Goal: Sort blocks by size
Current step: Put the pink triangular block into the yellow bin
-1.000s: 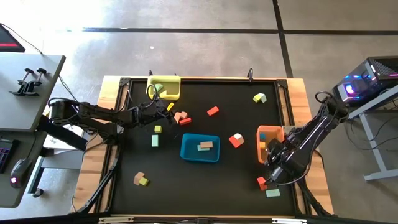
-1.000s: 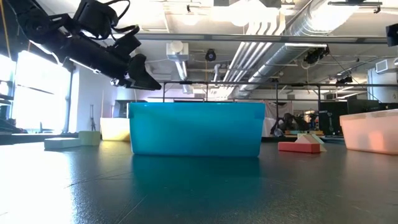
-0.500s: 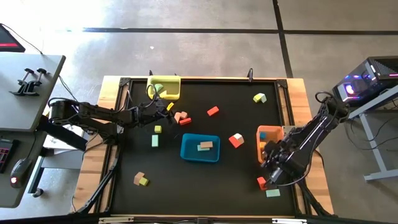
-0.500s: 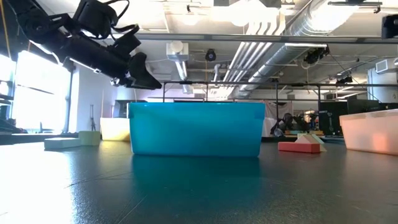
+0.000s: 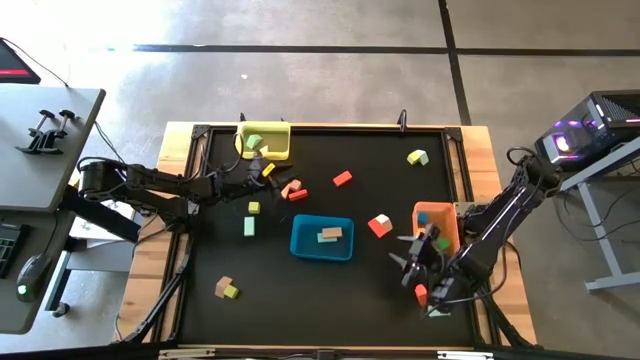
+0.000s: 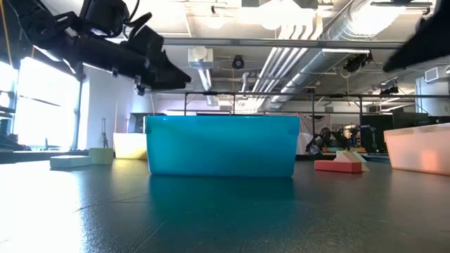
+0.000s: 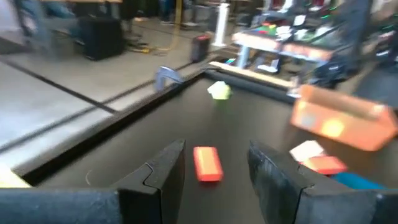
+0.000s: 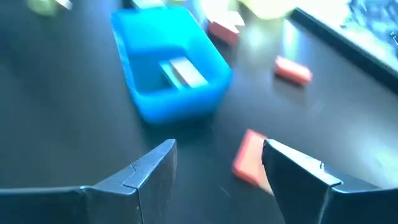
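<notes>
Two dark arms reach over a black table (image 5: 330, 295) strewn with small blocks, seen from above. The left gripper (image 5: 252, 172) hovers just in front of the yellow tray (image 5: 278, 150), something small and yellow showing at its tip, though whether that is held cannot be told from here. The right gripper (image 5: 412, 262) hangs near the orange tray (image 5: 433, 209), fingers spread, a red block (image 5: 421, 293) and a pale green bar (image 5: 438, 310) half hidden beside the arm. A tan bar (image 5: 330, 234) lies in the blue tray (image 5: 322, 250); a red bar (image 5: 342, 178), a lime block (image 5: 418, 157) and a red-and-white block (image 5: 380, 225) lie loose, with others scattered farther left.

At table level, the blue tray (image 6: 221, 144) blocks much of the table behind it; the left arm's gripper (image 6: 165, 74) hangs above its left end, its fingers hard to make out.

Past the left wrist, the fingers (image 7: 163, 168) stand apart with nothing visibly between them; the red bar (image 7: 207, 163) lies on the table beyond, the orange tray (image 7: 342, 118) blurred.

Past the right wrist, the fingers (image 8: 155, 165) stand wide and empty; a red block (image 8: 250, 157) is partly cut off by one of them.
</notes>
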Tool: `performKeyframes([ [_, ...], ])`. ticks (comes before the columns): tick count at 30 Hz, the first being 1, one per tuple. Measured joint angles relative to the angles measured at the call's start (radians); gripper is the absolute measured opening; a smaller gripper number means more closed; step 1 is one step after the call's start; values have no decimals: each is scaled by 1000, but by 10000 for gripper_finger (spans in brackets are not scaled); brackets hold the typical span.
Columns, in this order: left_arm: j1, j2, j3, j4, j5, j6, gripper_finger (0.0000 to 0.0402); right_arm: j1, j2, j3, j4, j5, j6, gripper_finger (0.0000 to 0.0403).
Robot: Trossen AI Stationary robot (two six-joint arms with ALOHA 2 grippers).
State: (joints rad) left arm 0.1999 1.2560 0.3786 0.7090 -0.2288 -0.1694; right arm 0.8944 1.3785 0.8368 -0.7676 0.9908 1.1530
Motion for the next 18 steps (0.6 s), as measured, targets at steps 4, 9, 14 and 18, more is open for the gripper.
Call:
performKeyframes([
  [4,-38,0,0,-1,93,-52,156,0,20,0,217,25,-189,234],
  [9,-138,0,0,0,142,-64,156,0,102,0,468,45,-340,234],
  [14,-229,0,0,0,142,-33,156,-39,230,0,715,39,-421,234],
  [18,-285,0,0,-4,142,-12,156,-158,336,0,1003,-124,-629,234],
])
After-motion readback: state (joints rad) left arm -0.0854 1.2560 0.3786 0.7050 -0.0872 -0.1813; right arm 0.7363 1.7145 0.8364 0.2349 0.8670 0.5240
